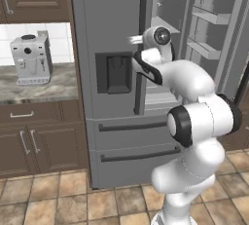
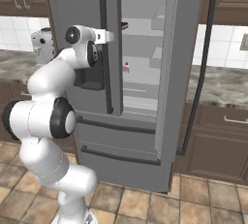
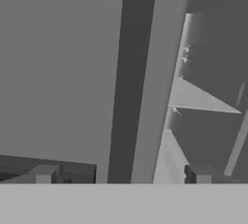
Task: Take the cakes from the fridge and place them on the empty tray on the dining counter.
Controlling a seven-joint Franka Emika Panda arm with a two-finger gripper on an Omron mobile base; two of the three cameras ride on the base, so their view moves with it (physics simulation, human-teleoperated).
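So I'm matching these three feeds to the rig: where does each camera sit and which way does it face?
Left base view: behind the arm on its left, facing the fridge; arm rises lower right; coffee machine on the counter at left.
Right base view: behind on the right, looking into the open fridge, where the white cake sits on a shelf; arm lower left.
Hand view: on the hand, close to the fridge's closed door and its dark handle; open gripper.
Both base views share fridge, arm and coffee machine.
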